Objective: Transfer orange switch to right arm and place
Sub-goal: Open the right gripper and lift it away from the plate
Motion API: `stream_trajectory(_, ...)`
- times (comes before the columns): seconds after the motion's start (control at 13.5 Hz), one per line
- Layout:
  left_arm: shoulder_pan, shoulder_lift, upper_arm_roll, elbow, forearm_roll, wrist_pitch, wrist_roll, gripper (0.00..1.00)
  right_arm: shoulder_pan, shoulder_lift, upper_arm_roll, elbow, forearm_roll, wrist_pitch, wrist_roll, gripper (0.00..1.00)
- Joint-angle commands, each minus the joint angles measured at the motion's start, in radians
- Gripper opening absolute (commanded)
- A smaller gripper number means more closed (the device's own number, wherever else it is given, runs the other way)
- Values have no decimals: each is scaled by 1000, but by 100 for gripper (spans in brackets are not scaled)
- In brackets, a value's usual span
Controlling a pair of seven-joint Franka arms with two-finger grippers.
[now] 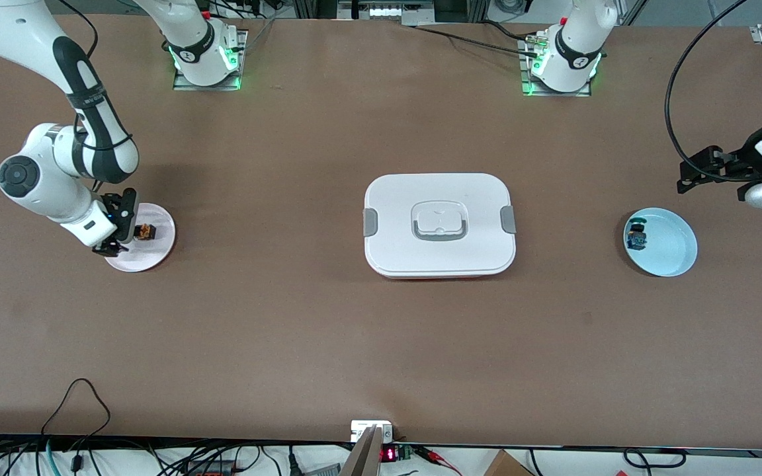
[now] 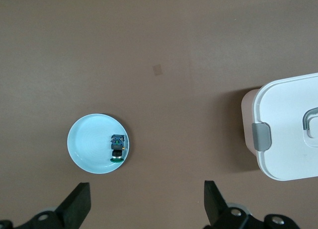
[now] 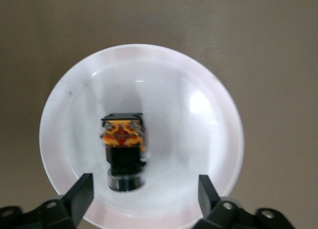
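The orange switch lies on its side on a pale pink plate at the right arm's end of the table. It has an orange-tan body and a black cap. In the right wrist view the switch rests on the plate, apart from both fingers. My right gripper is open and low over this plate, empty. My left gripper is open and empty over bare table beside a light blue plate; its fingers are spread wide in the left wrist view.
A blue-teal switch lies in the light blue plate; both show in the left wrist view. A white lidded box with grey latches stands mid-table, and its end shows in the left wrist view. Cables run along the table's near edge.
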Motion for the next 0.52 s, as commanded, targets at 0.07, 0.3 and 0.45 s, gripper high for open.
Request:
stream_trajectory(0.07,-1,29,-3,48,31,-19,-10,100,-12,-78,18,81,89,-114,-32,100)
stream_trajectory(0.3,-3,29,-5,46,29,-19,-14,100,-12,-102,19,188,233,-306,35,100)
stream_trajectory(0.45,-3,29,-5,46,29,-19,-14,100,-11,-118,19,233,243,-355,116,100)
